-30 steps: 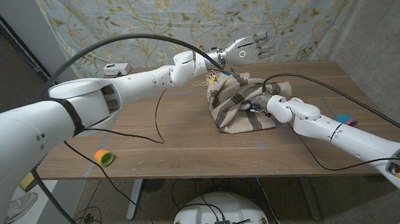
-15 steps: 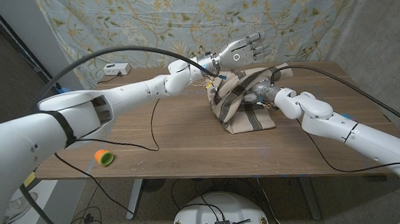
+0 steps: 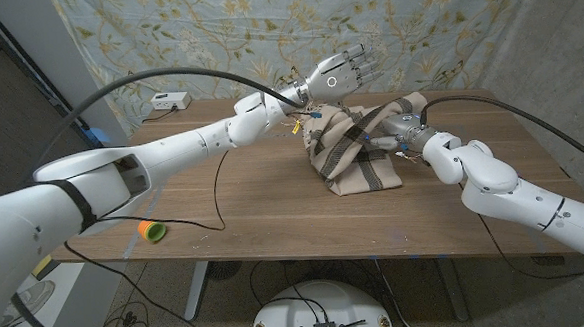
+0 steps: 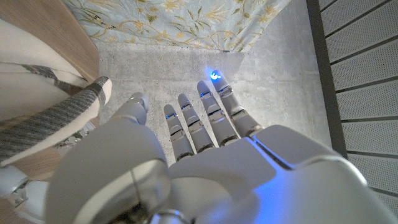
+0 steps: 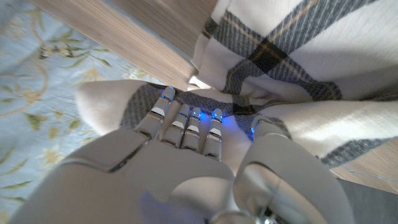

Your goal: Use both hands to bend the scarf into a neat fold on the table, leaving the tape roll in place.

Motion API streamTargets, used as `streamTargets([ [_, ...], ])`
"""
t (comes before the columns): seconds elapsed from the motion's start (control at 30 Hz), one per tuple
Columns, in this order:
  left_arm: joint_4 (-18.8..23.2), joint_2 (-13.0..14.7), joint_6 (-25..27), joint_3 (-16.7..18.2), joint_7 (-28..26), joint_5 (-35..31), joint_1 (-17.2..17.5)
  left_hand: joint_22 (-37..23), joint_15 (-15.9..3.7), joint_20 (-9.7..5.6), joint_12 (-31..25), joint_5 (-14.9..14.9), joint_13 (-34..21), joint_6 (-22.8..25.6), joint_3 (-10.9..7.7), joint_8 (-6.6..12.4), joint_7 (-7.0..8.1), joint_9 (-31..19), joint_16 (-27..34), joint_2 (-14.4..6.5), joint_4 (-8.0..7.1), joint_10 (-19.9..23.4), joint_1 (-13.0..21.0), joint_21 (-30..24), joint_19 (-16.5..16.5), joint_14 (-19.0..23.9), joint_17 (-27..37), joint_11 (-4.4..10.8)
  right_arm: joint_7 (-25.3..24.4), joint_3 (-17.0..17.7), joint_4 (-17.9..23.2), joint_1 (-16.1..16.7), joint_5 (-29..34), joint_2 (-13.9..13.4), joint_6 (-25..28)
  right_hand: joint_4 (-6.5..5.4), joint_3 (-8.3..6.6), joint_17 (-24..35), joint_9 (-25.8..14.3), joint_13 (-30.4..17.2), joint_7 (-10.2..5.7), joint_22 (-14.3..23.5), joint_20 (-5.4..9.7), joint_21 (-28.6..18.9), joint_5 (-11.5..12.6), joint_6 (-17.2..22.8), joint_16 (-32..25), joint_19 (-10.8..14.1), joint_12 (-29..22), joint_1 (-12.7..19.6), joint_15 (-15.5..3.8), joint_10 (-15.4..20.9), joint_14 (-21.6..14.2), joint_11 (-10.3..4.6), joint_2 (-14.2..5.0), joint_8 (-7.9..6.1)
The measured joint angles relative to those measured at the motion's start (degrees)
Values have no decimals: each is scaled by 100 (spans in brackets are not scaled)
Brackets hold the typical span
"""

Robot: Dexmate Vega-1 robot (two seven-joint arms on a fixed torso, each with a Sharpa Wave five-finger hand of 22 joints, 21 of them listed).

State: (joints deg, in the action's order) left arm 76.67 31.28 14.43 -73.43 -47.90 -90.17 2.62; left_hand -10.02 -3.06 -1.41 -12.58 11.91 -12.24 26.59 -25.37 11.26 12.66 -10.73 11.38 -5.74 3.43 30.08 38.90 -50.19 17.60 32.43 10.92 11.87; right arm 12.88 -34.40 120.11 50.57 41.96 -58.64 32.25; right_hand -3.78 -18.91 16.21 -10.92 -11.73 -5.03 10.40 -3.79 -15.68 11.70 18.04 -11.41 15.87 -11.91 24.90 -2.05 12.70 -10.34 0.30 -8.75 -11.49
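My left hand point(image 3: 335, 74) has lifted off the scarf point(image 3: 356, 150), fingers spread and empty; my right hand point(image 3: 390, 131) has moved higher, grasping a fold, so folding continues

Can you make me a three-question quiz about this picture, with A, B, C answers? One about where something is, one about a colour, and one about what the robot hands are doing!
1. Where is the tape roll?
A. on the scarf
B. near the table's front edge, on the robot's left
C. in a robot hand

2. What colours is the scarf?
A. cream with grey stripes
B. all red
C. plain blue

3. What is the right robot hand doing?
A. waving in the air
B. holding the tape roll
C. gripping the scarf

Answers: 1 B, it sits alone on the wood, away from the scarf. 2 A, the cloth shows cream with grey bands. 3 C, its fingers press into the cloth, while the left robot hand is raised, holding nothing.
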Motion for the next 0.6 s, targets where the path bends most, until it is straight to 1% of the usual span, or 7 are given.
streamTargets([
  [0.03,123,90,-94,86,104,64,65,0,0,0,0,0,0,36,0,0,-1,-5,0,-18,0,21,-19,0,0,0,0,-20,1,97,160,178,23,-81,268,0,0,0,0,0,-9,0,0,0,0,9,0,0,0,0,0,0,0,0,0,0],
  [0.2,482,348,-408,372,427,274,271,0,2,54,-1,0,0,207,-26,44,11,-9,0,-60,-26,114,-105,46,-7,66,0,-7,-58,421,648,695,48,-337,970,17,-17,-8,0,0,22,0,0,23,0,40,-34,0,0,0,-31,0,-31,0,0,0],
  [0.23,526,380,-438,407,465,291,300,0,2,61,-1,0,0,207,-26,44,11,-6,0,-57,-26,123,-108,46,0,66,0,2,-71,425,653,701,49,-340,1032,24,-24,-21,0,0,22,0,0,23,0,39,-34,0,0,0,-32,0,-32,0,0,0],
  [0.3,694,500,-581,556,620,380,411,0,2,61,-1,0,0,276,-27,44,11,4,0,-26,-27,153,-149,79,0,66,0,-28,-164,587,885,971,51,-457,1419,24,-24,-26,0,0,22,0,0,23,0,39,-34,0,0,0,-31,0,-31,0,0,0],
  [0.37,758,547,-676,612,726,431,456,1,2,85,-1,0,0,362,-47,44,22,8,0,-31,-47,183,-241,112,-24,66,0,0,-202,673,1017,1124,51,-519,1544,24,-24,-26,0,0,20,0,0,23,0,41,-34,0,0,0,-31,0,-31,0,0,0],
  [0.47,1010,737,-796,830,868,498,612,0,2,92,-1,0,23,395,-48,44,29,8,0,-20,-47,214,-289,112,-32,66,1,-29,-412,818,1237,1367,38,-612,2099,23,-24,-25,0,0,-9,0,23,23,0,70,-34,23,0,0,-31,0,-31,0,0,0],
  [0.6,1343,995,-970,1130,1078,592,822,1,2,122,-1,0,27,414,-47,44,12,7,0,18,-47,214,-349,166,-62,66,1,-30,-623,866,1317,1456,-15,-646,2489,23,-24,-25,0,0,-9,0,32,23,0,70,-34,32,0,0,-31,21,-31,-22,0,0],
])
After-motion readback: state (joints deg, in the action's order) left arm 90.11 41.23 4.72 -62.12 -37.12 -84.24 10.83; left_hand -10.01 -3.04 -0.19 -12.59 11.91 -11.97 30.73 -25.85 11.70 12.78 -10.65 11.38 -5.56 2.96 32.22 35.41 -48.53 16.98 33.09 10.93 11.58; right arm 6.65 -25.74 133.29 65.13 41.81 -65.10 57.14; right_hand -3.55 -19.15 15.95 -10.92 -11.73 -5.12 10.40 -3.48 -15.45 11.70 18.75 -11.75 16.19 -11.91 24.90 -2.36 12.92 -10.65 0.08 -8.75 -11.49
